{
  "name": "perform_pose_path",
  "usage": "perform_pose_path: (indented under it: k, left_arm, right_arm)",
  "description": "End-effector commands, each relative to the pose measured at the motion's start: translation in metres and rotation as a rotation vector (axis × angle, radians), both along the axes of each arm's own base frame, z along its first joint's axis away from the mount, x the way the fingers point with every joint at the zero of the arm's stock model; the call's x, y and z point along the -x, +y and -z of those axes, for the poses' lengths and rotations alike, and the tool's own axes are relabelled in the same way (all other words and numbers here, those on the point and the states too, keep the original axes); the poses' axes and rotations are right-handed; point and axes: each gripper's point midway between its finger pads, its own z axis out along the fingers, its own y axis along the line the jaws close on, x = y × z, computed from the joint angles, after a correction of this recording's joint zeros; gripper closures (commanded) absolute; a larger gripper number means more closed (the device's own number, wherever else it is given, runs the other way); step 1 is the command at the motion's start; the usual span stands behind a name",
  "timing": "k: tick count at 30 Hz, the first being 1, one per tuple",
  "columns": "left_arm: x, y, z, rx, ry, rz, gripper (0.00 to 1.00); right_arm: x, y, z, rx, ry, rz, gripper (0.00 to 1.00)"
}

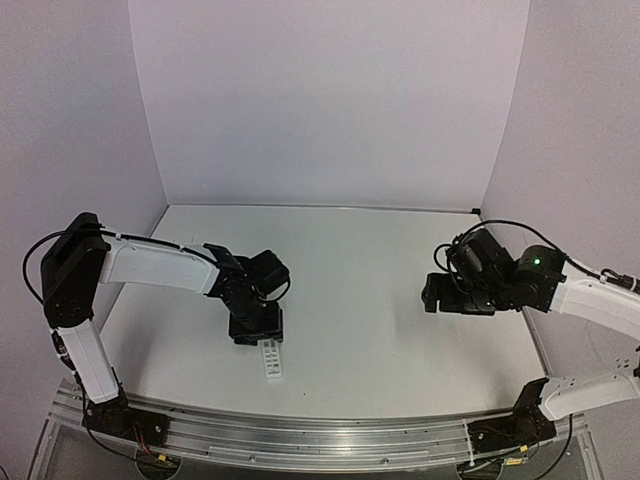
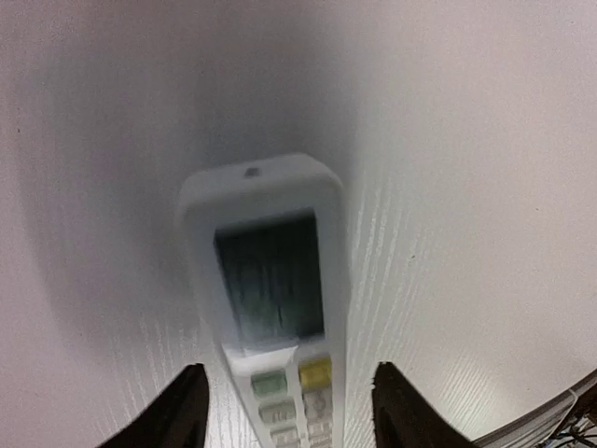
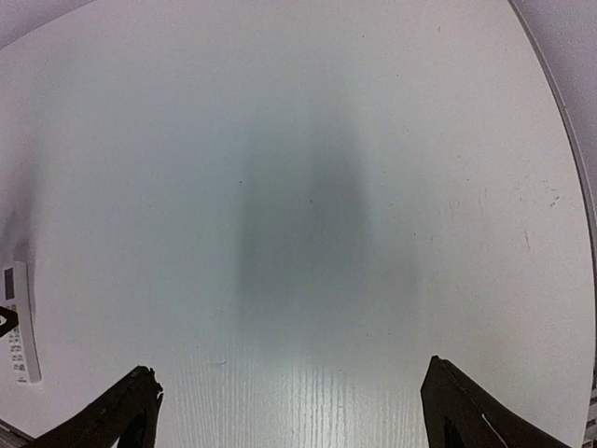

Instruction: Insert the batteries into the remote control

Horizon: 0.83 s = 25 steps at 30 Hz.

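My left gripper (image 2: pixel 290 373) jaws spread, one finger either side of the remote (image 2: pixel 270 271), neither touching it, remote tilted display-up, its top end still off the table (image 1: pixel 400 300), near the front edge, my right gripper (image 3: pixel 289 411) jaws wide apart, over the table well right of the remote

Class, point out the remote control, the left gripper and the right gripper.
remote control (image 2: pixel 270 280), left wrist view, on its dark display.
left gripper (image 2: pixel 290 373), left wrist view, midway between its fingertips.
right gripper (image 3: pixel 290 369), right wrist view, midway between its fingertips.
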Motion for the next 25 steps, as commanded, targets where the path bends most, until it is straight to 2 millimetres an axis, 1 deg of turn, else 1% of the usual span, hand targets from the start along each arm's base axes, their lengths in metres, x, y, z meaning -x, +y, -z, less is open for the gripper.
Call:
perform_pose_path:
  k: [1,3,5,6,8,10,11,13,14,15,16,18,22,25]
  left_arm:
    - [-0.018,0.005,-0.038,-0.026,-0.102,-0.041,0.03]
    - [-0.029,0.015,-0.069,-0.039,-0.193,-0.082,0.0]
    - [-0.038,0.036,-0.104,-0.058,-0.296,-0.156,0.0]
    - [-0.043,0.051,-0.118,-0.089,-0.358,-0.208,0.0]
    - [-0.048,0.087,-0.155,-0.099,-0.495,-0.318,0.0]
    - [-0.054,0.127,-0.171,-0.122,-0.578,-0.422,0.0]
    - [-0.058,0.147,-0.175,-0.118,-0.587,-0.468,0.0]
    - [-0.066,0.188,-0.176,-0.106,-0.57,-0.547,0.0]
    - [-0.068,0.2,-0.176,-0.106,-0.574,-0.568,0.0]
    - [-0.069,0.209,-0.177,-0.106,-0.578,-0.58,0.0]
    - [-0.069,0.215,-0.177,-0.11,-0.578,-0.586,0.0]
    - [-0.069,0.218,-0.178,-0.109,-0.577,-0.585,0.0]
    - [-0.072,0.221,-0.176,-0.13,-0.572,-0.587,0.0]
    - [-0.077,0.219,-0.174,-0.125,-0.573,-0.579,0.0]
  right_arm:
    - [-0.002,-0.014,-0.009,0.054,-0.04,0.024,0.05]
    - [-0.001,-0.019,-0.012,0.066,-0.055,0.034,0.05]
    - [-0.002,-0.029,-0.013,0.052,-0.053,0.072,0.05]
    - [-0.002,-0.035,-0.013,0.039,-0.048,0.091,0.05]
    - [-0.008,-0.057,-0.01,0.055,-0.044,0.149,0.04]
    - [-0.013,-0.078,-0.004,0.09,-0.021,0.185,0.03]
    - [-0.014,-0.087,0.001,0.097,0.001,0.198,0.03]
    - [-0.015,-0.103,0.008,0.08,0.046,0.242,0.02]
    - [-0.014,-0.109,0.01,0.08,0.051,0.262,0.02]
    - [-0.013,-0.114,0.01,0.087,0.049,0.278,0.02]
    - [-0.012,-0.118,0.01,0.098,0.042,0.29,0.02]
    - [-0.01,-0.12,0.008,0.108,0.033,0.285,0.02]
    - [-0.007,-0.123,0.006,0.111,0.017,0.285,0.02]
    - [-0.007,-0.127,0.003,0.118,0.002,0.299,0.02]
